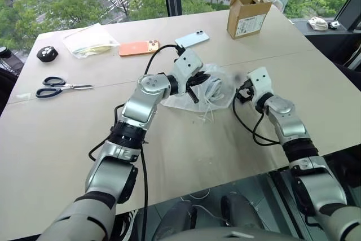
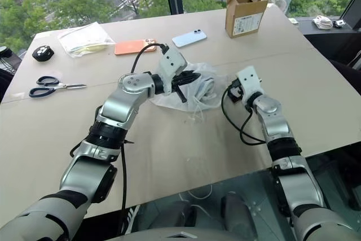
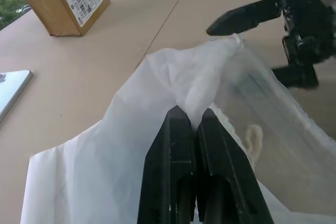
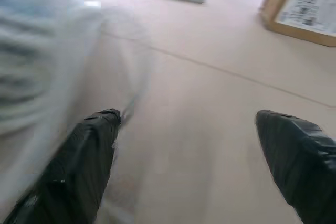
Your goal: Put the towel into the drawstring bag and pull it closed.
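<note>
At the far left of the table (image 1: 67, 156) lie black-handled scissors (image 1: 56, 87) and a small black object (image 1: 47, 53), with a clear plastic bag (image 1: 89, 40) and an orange phone (image 1: 139, 47) beyond them, well apart from the work area. At centre, the left gripper (image 3: 195, 124) is clamped on a fold of the drawstring bag (image 3: 157, 108), holding the thin white fabric raised off the table; its fingers (image 3: 173, 145) press together with cloth pinched between them. The towel cannot be made out with certainty; a pale bundle inside the bag may be it. Thin white cords (image 1: 206, 115) trail from the bag onto the table. To the right, the right gripper (image 4: 189, 129) is moving with its jaws apart and empty, just beside the bag's free edge. A light blue phone (image 1: 192, 39) and a cardboard box (image 1: 248, 15) sit farther back. Judgement: the closing step is in hand. The next move calls for the right gripper to find and pinch a cord, then pull away from the left grip.
</note>
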Controlling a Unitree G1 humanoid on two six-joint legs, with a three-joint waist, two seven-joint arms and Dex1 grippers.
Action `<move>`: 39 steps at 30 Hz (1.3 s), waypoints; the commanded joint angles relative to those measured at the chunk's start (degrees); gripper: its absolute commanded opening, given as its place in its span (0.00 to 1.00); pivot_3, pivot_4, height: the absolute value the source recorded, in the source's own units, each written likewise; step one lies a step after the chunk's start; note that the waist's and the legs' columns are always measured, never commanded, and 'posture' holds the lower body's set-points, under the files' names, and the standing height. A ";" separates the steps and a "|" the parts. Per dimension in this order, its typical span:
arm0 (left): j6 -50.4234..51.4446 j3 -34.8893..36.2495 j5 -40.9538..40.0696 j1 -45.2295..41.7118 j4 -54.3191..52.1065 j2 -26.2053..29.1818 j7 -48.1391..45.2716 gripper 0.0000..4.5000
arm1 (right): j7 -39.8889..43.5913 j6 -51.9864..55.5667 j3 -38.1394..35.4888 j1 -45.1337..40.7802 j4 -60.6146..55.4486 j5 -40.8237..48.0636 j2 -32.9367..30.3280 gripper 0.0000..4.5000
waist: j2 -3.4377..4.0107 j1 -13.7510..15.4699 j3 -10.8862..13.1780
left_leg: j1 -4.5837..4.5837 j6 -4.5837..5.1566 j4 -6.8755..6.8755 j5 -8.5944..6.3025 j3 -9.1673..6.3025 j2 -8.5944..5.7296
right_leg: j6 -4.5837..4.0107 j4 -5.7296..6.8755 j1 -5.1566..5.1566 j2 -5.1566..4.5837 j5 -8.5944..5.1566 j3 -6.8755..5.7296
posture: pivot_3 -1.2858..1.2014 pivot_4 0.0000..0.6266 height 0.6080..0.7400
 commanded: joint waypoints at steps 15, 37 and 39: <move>0.10 0.99 -0.20 -0.36 -1.33 -0.35 0.07 0.00 | -2.46 2.62 -5.30 8.01 -17.87 2.91 -0.82 0.02 | 0.02 -0.20 0.01 | -0.02 0.00 0.18 0.00 0.02 0.00 | 0.00 0.17 -0.02 0.03 0.00 0.04 | 0.52 0.24 1.00; 20.38 14.78 -22.28 15.85 -25.62 15.42 -10.20 0.68 | -4.72 4.83 -5.17 6.22 -19.92 3.28 -0.18 0.00 | 0.09 -1.75 0.01 | 0.10 0.00 -0.02 0.00 0.06 0.01 | 0.00 0.16 -0.06 0.05 0.00 0.18 | 0.52 0.24 1.00; 19.99 13.03 -21.76 20.30 -28.55 18.58 -11.69 0.68 | -4.59 4.69 -4.97 6.04 -19.60 3.28 0.08 0.00 | 0.09 -1.58 0.02 | 0.23 0.00 -0.44 0.00 0.02 0.00 | 0.00 0.04 -0.06 0.07 0.00 0.13 | 0.52 0.24 1.00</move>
